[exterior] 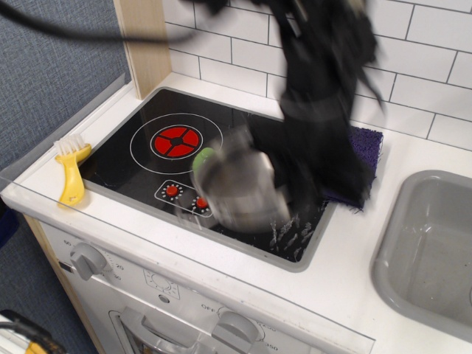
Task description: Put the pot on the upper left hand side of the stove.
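Observation:
The frame is heavily blurred by motion. The shiny steel pot [237, 186] hangs tilted above the front middle of the black stove [122, 164], over the right burner area. My black gripper [286, 193] is at the pot's right rim and appears shut on it; the fingers are smeared and cannot be made out. The left red burner [175, 140] at the stove's upper left is uncovered. The right burner is hidden behind the pot and arm.
A green toy [202, 157] peeks out behind the pot's left edge. A purple cloth [363, 144] lies at the stove's right rear. A yellow brush [72, 174] lies on the counter's left. The grey sink [431, 247] is at the right.

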`<state>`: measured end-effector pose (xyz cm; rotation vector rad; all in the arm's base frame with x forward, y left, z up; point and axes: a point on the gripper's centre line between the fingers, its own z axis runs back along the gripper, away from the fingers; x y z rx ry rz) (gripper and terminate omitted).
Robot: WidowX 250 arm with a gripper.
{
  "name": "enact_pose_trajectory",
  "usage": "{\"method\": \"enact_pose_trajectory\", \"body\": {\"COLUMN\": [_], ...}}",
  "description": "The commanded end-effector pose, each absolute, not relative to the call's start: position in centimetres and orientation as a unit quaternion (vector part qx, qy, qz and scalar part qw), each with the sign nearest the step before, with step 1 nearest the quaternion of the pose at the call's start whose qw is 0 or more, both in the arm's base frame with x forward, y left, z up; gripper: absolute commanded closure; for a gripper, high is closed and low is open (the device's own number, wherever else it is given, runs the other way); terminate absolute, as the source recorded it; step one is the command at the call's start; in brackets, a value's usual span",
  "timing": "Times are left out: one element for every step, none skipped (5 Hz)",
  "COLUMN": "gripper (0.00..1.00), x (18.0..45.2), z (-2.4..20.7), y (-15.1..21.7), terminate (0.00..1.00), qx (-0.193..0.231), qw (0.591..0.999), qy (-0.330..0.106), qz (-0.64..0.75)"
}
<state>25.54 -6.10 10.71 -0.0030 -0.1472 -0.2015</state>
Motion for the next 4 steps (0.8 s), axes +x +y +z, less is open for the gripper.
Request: {"method": "enact_pose_trajectory", "body": {"gripper": [1.0, 1.0, 1.0, 1.0], "x": [30.5, 34.0, 36.3, 37.8], "z": [15.0, 12.9, 10.0, 7.9], "y": [3.1, 7.0, 8.1, 9.8], "terminate": [0.0, 0.0, 0.0, 0.0], "qx": [0.011, 0.042, 0.074, 0.096], "qw": [0.992, 0.992, 0.992, 0.991], "qy": [-0.123, -0.108, -0.083, -0.066], "qz": [0.009, 0.057, 0.057, 0.071]}}
